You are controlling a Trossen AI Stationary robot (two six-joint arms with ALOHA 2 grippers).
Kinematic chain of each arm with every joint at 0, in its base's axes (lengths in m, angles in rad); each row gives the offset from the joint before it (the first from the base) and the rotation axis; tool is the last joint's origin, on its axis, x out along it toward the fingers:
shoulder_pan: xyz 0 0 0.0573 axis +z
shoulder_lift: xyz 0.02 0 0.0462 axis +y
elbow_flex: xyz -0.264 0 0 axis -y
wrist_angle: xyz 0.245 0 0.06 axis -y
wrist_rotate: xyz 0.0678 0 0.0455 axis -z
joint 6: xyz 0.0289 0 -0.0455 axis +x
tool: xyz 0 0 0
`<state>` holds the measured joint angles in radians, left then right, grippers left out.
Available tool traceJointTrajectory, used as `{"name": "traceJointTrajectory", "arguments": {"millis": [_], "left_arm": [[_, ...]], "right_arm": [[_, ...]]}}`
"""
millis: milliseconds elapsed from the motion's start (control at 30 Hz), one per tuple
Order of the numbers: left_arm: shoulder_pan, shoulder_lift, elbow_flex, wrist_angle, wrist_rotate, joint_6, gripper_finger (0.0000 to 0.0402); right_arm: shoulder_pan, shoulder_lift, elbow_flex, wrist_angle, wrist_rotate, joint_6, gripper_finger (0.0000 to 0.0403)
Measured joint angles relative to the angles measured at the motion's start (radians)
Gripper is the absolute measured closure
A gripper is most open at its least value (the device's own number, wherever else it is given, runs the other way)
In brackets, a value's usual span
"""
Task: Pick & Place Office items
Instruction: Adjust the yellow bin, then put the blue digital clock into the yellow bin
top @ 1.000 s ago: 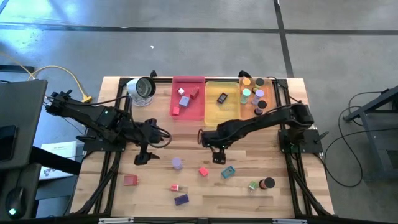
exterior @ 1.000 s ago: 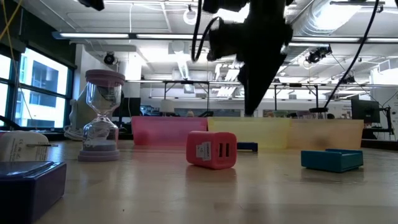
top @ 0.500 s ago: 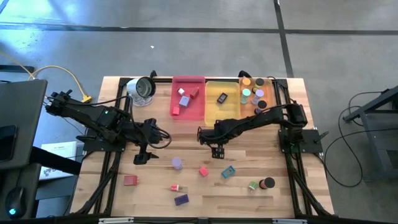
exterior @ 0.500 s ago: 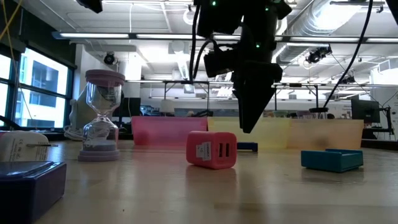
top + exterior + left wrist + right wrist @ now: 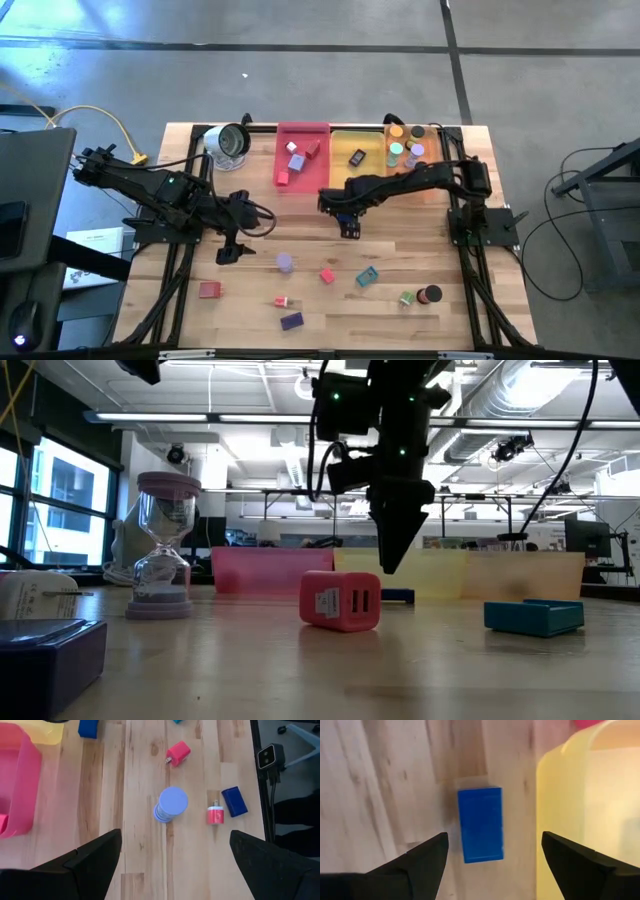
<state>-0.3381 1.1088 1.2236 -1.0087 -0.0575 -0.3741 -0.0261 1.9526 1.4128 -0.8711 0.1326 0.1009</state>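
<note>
A blue block (image 5: 480, 825) lies flat on the wood just outside the yellow tray's near wall (image 5: 555, 815); in the low view the blue block (image 5: 397, 596) shows behind a red charger block (image 5: 340, 600). My right gripper (image 5: 495, 837) hangs open above the blue block, pointing down, with one finger on either side and touching nothing. It also shows at mid-table in the high view, my right gripper (image 5: 350, 228). My left gripper (image 5: 228, 255) waits open over the left of the table, to the left of a lavender cylinder (image 5: 172, 802). More office items lie scattered near the front.
Pink (image 5: 303, 160), yellow (image 5: 357, 160) and orange (image 5: 415, 155) trays line the far edge with items in them. A round silver-and-white object (image 5: 228, 143) stands far left. On the near half lie a red block (image 5: 209, 290), a purple block (image 5: 291, 321), a teal block (image 5: 367, 277) and a black disc (image 5: 432, 295).
My right gripper has moved toward the table's far edge, up to the yellow tray's near wall, and has sunk a little. It stays open. The items on the table have kept their places.
</note>
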Motion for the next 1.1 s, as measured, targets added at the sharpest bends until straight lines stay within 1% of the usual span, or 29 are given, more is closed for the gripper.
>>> {"name": "traceJointTrajectory", "arguments": {"millis": [133, 367, 667, 867, 1100], "left_arm": [[0.0, 0.0, 0.0, -0.001, 0.0, -0.021, 0.0039], [0.0, 0.0, 0.0, -0.001, 0.0, -0.053, 0.0038], [0.0, 0.0, 0.0, -0.001, 0.0, -0.069, 0.0039], [0.0, 0.0, 0.0, -0.002, 0.0, -0.072, 0.0039], [0.0, 0.0, 0.0, -0.003, 0.0, -0.072, 0.0039]], "right_arm": [[-0.024, 0.0, 0.0, 0.0, -0.002, -0.007, 0.0093], [-0.062, 0.0, 0.0, -0.001, 0.004, -0.064, 0.0093], [-0.093, 0.0, 0.001, -0.004, -0.032, -0.072, 0.0093], [-0.058, 0.0, 0.001, -0.014, -0.085, -0.046, 0.0093], [0.014, 0.0, 0.001, -0.023, -0.082, -0.058, 0.0093]]}}
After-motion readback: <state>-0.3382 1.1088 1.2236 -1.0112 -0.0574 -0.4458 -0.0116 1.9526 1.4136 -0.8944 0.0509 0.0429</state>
